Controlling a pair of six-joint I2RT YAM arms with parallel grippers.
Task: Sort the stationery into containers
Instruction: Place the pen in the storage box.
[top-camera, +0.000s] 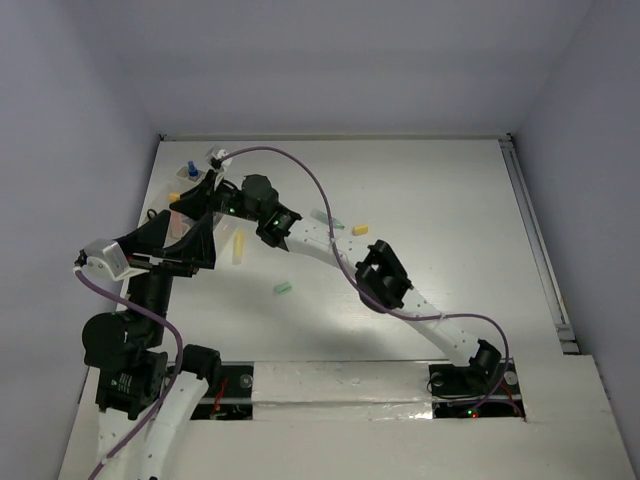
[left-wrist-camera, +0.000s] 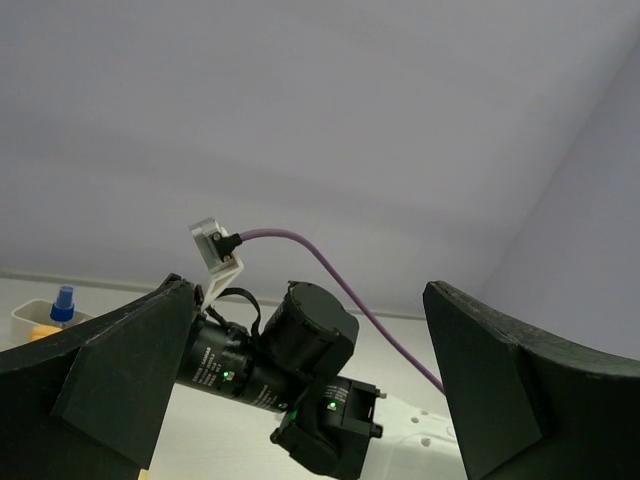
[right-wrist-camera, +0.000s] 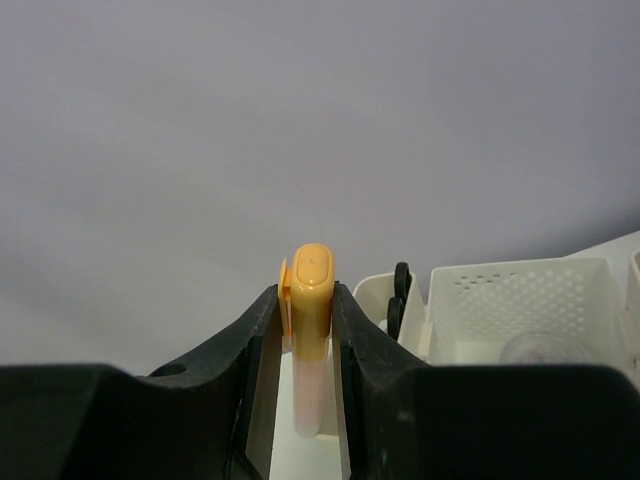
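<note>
Marker (right-wrist-camera: 312, 285), orange-capped, sits clamped in the right gripper (right-wrist-camera: 305, 300). Its long axis runs upright across the fingers, cap up. Ahead and to the right stands the perforated bin (right-wrist-camera: 520, 295), with black scissors (right-wrist-camera: 400, 295) handles between marker and bin. Nearby, the left gripper (left-wrist-camera: 307, 300) is spread wide, empty, and aimed at the wall.

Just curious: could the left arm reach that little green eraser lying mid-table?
Probably yes: the left gripper is open and empty, and the green eraser lies uncovered on bare table nearby.
</note>
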